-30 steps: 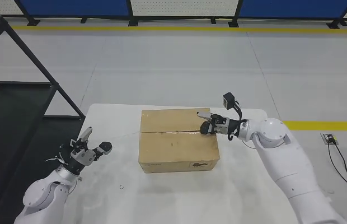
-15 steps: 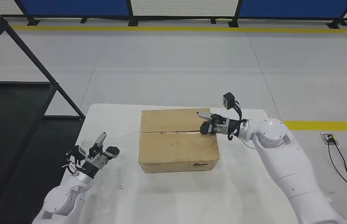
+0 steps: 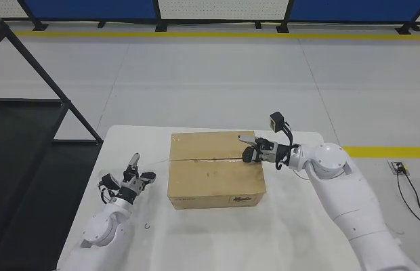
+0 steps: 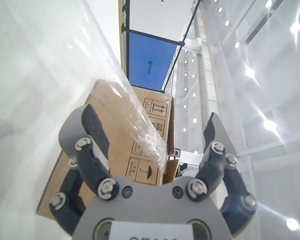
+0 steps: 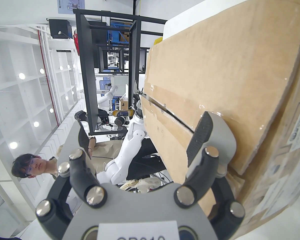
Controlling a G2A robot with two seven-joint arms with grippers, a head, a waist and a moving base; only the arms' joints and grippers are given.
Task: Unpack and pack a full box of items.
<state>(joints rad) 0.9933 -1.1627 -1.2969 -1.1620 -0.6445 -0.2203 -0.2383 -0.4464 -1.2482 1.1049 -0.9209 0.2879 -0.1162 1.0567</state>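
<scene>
Cardboard, one box, sits on the white table at the middle of its far edge. Its two top flaps lie shut and meet in one seam. Of the two grippers, the right gripper is at the box's right top edge by the seam's end, jaws spread wide and holding nothing. The left gripper is near the table's left edge, just beside the box's left wall but apart from it, also wide and empty. One small dark bit lies near the front-left corner.

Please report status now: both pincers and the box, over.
Left pincer open, empty, beside the box. Right pincer open, one finger at the top seam. Box flaps down. Clear tape strip between left pincer and box.
</scene>
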